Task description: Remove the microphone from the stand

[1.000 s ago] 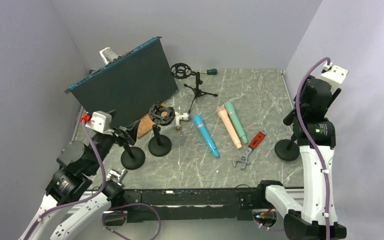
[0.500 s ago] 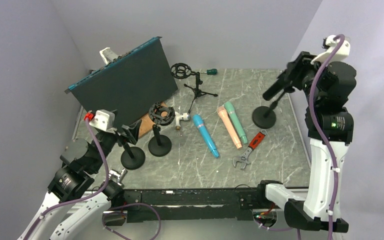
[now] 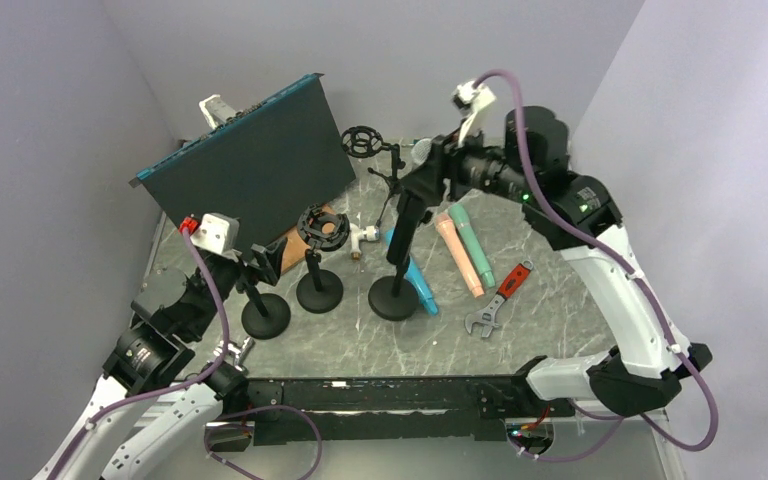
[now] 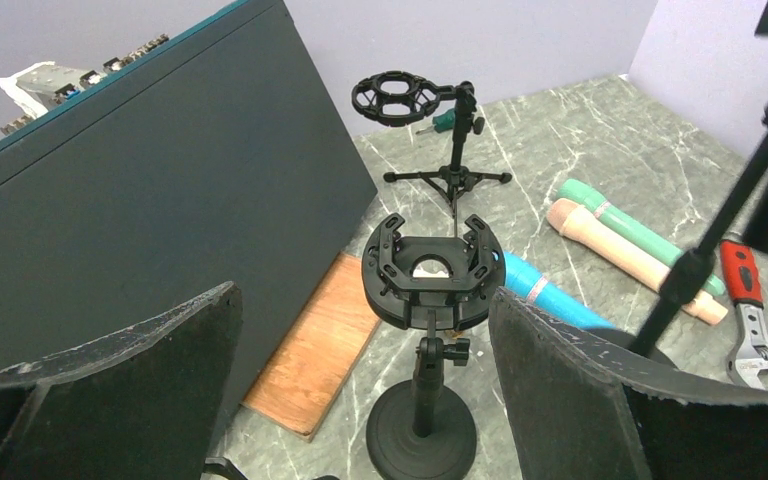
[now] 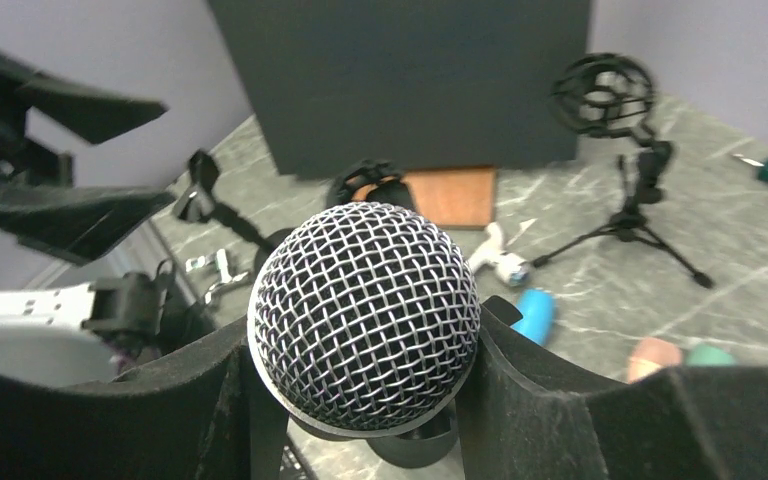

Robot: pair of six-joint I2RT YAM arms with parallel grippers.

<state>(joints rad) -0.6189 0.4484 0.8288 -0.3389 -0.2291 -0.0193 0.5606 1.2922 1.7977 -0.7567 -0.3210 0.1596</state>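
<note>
We take this for a robotics lab: bare lilac walls (image 3: 50,100) box in a marbled tabletop (image 3: 350,345), and at six o'clock a metal rail (image 3: 390,395) carries two cabled arms (image 3: 620,290).

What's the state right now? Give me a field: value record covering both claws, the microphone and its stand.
right claw: shut on the microphone
microphone: at the top of its stand, not yet removed
stand: pole tilted; round base overlaps the blue toy microphone in the top view; table contact unclear
left claw: open, facing the shock-mount stand
loose nearby: wrench
</note>
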